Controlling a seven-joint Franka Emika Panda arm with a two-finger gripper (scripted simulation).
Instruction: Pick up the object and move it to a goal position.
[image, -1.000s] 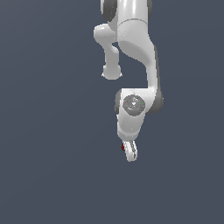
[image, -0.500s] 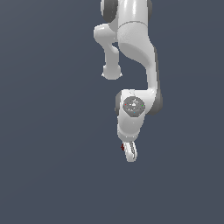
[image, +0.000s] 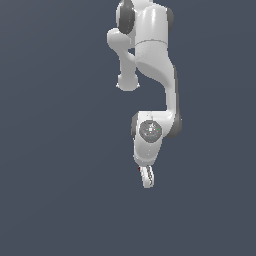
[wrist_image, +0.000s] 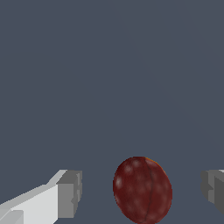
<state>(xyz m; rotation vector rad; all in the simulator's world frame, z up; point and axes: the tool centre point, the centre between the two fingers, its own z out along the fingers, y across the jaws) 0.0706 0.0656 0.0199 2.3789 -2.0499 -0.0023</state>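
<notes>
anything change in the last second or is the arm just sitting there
A small change: the arm has moved slightly lower in the exterior view, with the hand low by the dark red object. In the wrist view the fingers stand either side of it, with gaps.

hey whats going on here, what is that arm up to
A white Franka arm reaches down over a plain dark grey surface to pick up a small dark red, roundish object. In the wrist view the gripper is open, with the object sitting between its two fingers and a visible gap on each side, so nothing is gripped yet. In the exterior view only a speck of red shows beside the gripper tip.
</notes>
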